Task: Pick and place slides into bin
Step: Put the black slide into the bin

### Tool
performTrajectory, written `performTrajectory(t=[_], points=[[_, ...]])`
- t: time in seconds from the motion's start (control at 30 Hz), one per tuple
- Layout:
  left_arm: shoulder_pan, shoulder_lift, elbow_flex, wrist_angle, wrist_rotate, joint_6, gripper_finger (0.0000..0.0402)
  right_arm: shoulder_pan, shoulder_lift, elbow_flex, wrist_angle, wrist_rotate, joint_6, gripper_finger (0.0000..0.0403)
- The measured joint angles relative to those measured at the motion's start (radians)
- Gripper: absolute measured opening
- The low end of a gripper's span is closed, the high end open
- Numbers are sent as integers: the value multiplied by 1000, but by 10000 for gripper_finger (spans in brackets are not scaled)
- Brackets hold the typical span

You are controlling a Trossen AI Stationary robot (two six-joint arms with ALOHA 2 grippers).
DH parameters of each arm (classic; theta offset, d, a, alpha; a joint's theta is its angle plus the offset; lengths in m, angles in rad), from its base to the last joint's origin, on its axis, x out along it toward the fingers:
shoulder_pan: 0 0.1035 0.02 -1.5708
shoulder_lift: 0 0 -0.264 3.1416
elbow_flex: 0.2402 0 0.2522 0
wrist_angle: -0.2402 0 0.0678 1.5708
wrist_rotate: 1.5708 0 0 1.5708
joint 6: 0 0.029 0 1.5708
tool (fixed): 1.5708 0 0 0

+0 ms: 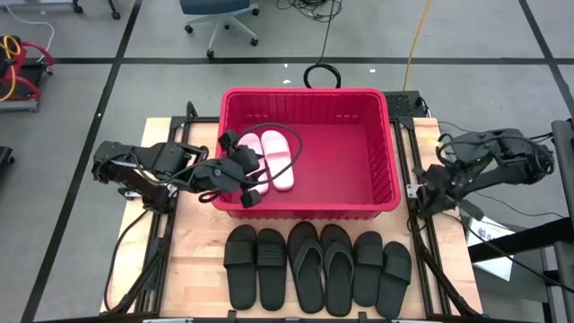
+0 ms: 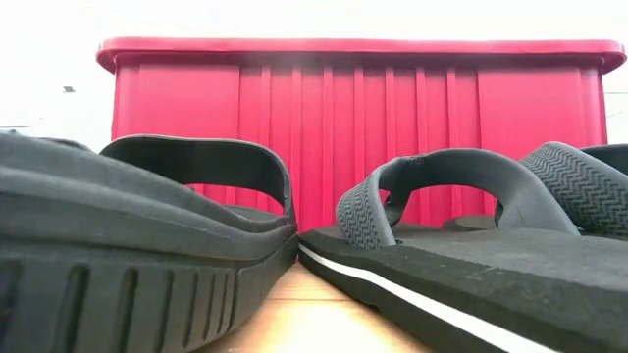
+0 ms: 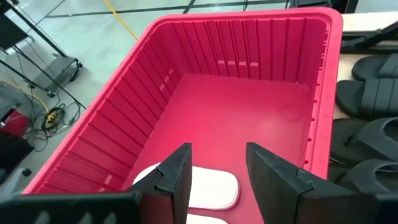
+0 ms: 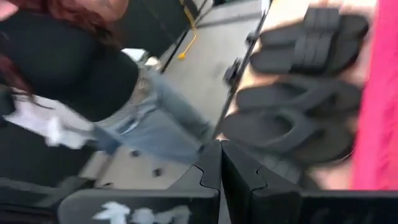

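Note:
The red bin (image 1: pixel 309 152) stands at the table's far middle; it also shows in the low view (image 2: pixel 353 127) and the left wrist view (image 3: pixel 236 99). Two white slides (image 1: pixel 280 160) lie flat on its floor at the left end; both show in the left wrist view (image 3: pixel 208 186). Six black slides (image 1: pixel 318 267) lie in a row on the table in front of the bin: a wide-strap pair (image 1: pixel 256 267), a thong pair (image 1: pixel 321 265), and another wide-strap pair (image 1: pixel 381 274). My left gripper (image 1: pixel 254 172) (image 3: pixel 214 177) is open and empty above the white slides. My right gripper (image 1: pixel 423 197) (image 4: pixel 221 155) is shut and empty at the table's right edge.
The black slides (image 2: pixel 147 235) fill the strip between the bin's near wall and the table's front edge. A black cable loop (image 1: pixel 273 135) hangs over the white slides. A person (image 4: pixel 81 87) stands beyond the table's front edge. Bare wood (image 1: pixel 193 260) shows at front left.

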Motion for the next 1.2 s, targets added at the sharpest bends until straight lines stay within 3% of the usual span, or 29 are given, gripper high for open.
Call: performTrajectory(t=[0.27, 0.57, 0.93, 1.2], points=[[-7, -8, 0, -21, 5, 38, 147, 117, 81, -41, -21, 0, 230, 0], [-15, -10, 0, -49, 9, 136, 147, 357, 162, -210, 71, -27, 521, 0], [-15, -9, 0, -61, 10, 216, 147, 608, 173, -353, 279, 113, 890, 0], [-15, -9, 0, -102, 12, 220, 147, 711, 178, -501, 377, 161, 1074, 0]])
